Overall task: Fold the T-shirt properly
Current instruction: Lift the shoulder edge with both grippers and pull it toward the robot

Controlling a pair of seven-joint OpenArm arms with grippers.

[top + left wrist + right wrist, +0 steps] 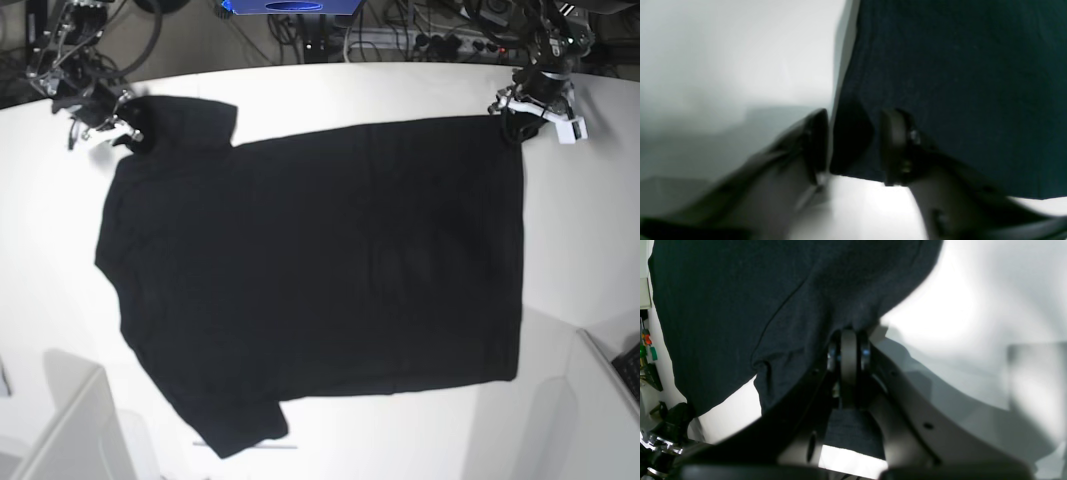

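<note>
Item: T-shirt (pixel 310 270), black, spread flat on white table (pixel 400 85), plain side up.
Handling: probably light, limp, crease-prone; best taken at corners.
Left gripper (pixel 853 146): jaws parted, hem corner between.
Right gripper (pixel 848 353): clamped on sleeve edge.

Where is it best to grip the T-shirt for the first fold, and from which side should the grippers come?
Probably by the far edge. The T-shirt lies flat, hem toward the left gripper, sleeve toward the right gripper. Both already sit at those far corners, coming from beyond the edge, so the cloth could be carried over toward the near edge.
</note>
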